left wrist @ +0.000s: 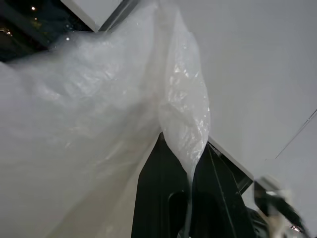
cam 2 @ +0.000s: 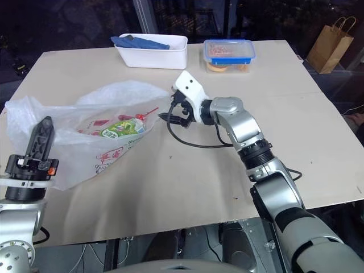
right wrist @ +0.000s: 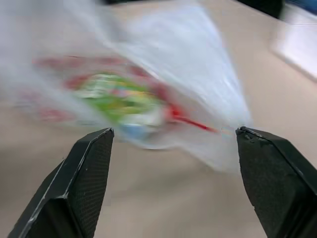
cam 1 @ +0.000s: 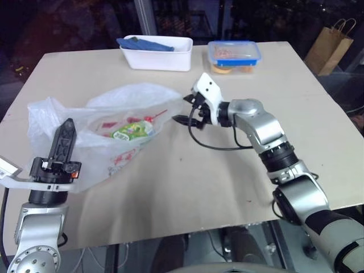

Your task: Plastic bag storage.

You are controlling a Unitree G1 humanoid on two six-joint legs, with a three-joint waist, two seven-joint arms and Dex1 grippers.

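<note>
You see two arms of rounded silver-grey metal segments joined by black ribbed rings. The right gripper [cam 1: 191,114] has a white angular housing over its black jaws, and a thin black cable loops under its wrist. The left gripper [cam 1: 63,139] is black, with a textured finger and a small orange-red mark on its base.
</note>
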